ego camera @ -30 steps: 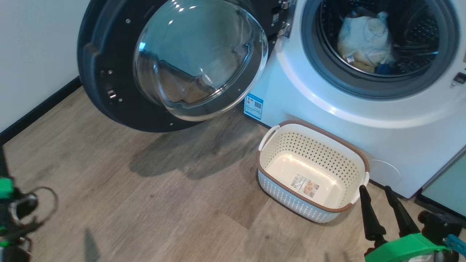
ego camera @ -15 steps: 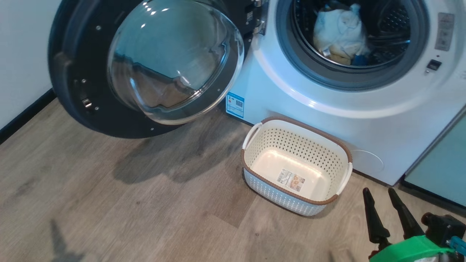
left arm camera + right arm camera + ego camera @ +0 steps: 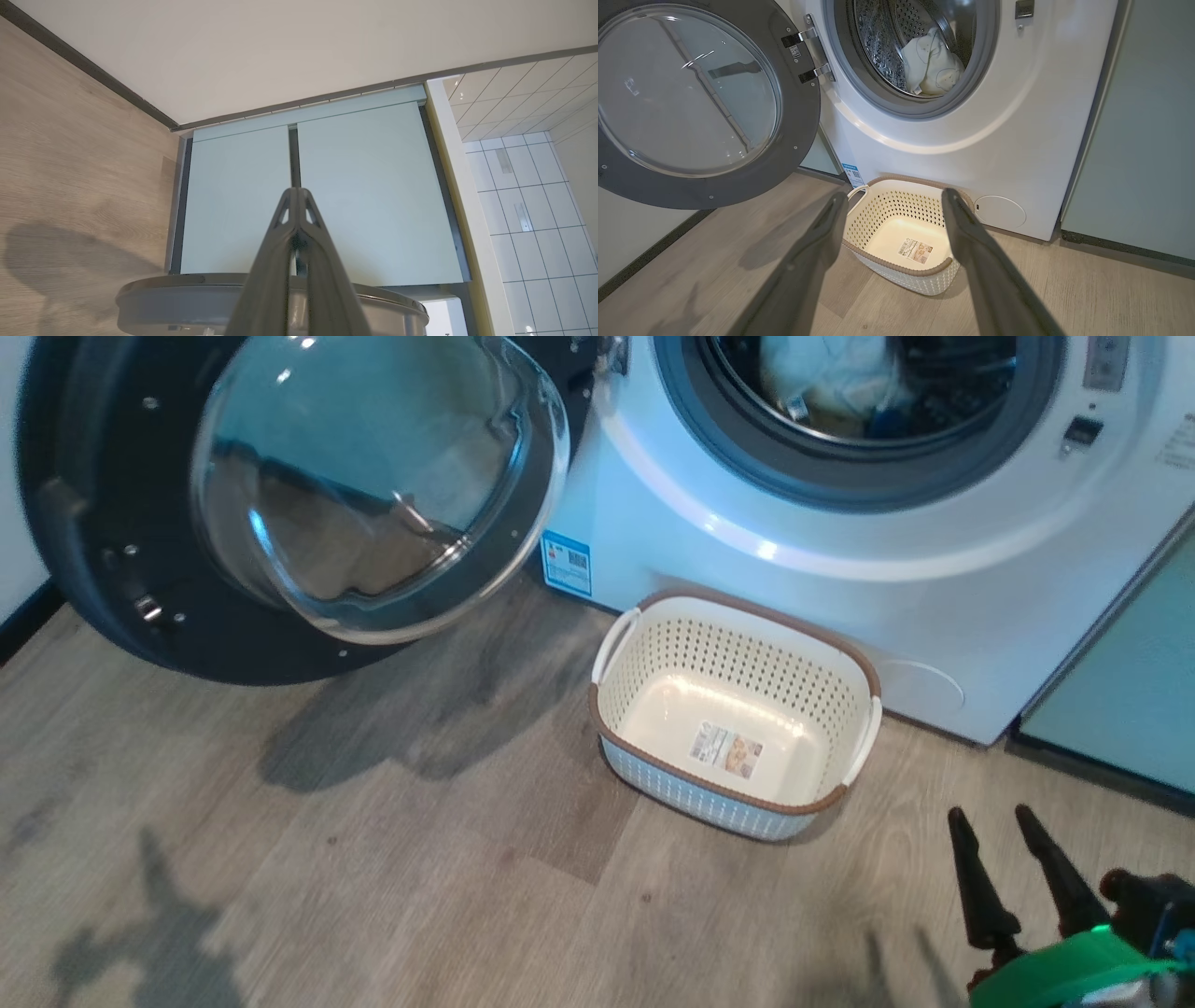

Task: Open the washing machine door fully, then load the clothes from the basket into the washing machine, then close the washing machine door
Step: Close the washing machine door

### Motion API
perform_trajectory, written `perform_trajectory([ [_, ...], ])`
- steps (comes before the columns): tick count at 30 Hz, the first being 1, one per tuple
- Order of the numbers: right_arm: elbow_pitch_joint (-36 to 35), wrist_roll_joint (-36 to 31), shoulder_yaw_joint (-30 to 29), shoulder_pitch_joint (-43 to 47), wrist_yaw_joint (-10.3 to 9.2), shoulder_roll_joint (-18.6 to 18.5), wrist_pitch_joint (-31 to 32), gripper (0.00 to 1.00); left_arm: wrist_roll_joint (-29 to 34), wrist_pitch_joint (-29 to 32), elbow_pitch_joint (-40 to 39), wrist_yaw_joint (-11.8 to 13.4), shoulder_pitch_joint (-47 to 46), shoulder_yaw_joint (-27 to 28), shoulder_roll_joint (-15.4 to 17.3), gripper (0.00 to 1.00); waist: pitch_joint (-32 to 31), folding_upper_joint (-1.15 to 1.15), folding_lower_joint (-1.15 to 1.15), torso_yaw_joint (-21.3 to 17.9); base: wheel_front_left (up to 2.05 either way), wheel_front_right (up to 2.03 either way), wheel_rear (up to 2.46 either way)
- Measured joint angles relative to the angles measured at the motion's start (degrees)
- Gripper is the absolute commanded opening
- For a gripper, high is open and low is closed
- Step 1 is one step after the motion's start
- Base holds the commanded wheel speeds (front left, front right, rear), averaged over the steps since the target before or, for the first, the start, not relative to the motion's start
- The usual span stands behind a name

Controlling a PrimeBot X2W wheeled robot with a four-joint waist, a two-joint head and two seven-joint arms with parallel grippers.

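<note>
Camera shift; basket [image 3: 728, 658] sticker [image 3: 725, 749] illegible

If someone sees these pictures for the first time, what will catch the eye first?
First, the big round washing machine door, standing wide open at the left of the head view, with its bulging glass gleaming. Next, the pale clothes lying inside the steel drum of the white washing machine. The basket stands empty on the wooden floor just in front of the machine.
</note>
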Motion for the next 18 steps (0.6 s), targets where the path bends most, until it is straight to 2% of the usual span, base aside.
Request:
perform_trajectory([
  [18, -0.85, -0.29, 0.64, -4.82, 0.00, -2.50, 0.00, 1.00, 2.47, 4.83, 4.97, 0.01, -12.67, -4.81, 2.33, 0.00, 6.75, 0.00, 0.00, -3.10, 0.00, 0.00, 0.00],
])
